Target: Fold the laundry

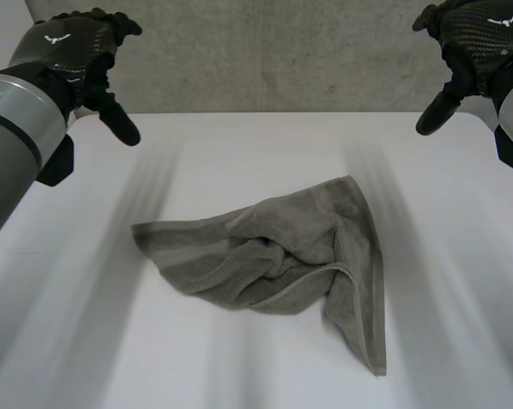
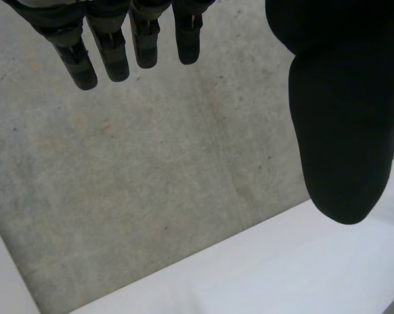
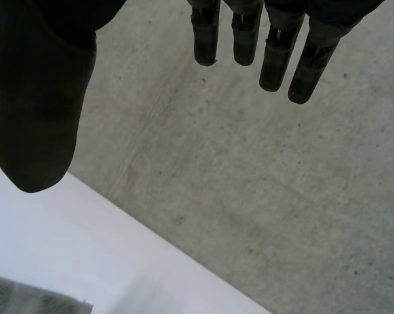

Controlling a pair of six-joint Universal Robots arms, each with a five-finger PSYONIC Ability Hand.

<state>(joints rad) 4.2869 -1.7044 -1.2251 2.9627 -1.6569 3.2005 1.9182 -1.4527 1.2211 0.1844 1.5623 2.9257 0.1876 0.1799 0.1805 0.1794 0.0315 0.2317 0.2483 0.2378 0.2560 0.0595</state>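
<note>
Inspecting the surface (image 1: 77, 341), I find the grey towel (image 1: 282, 251) crumpled near its middle, with bare white on every side out to the edges. My left hand (image 1: 69, 47) and right hand (image 1: 482, 38) hang over the far corners, fingers loosely spread, holding nothing, well apart from the towel. Grey concrete (image 1: 265, 60) lies beyond.

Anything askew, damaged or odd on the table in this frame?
Nothing damaged or spilled. The olive-grey towel lies bunched in the middle of the white table, unfolded, one corner trailing toward the near edge. The left hand and right hand hover open near the far edge, off the cloth.
</note>
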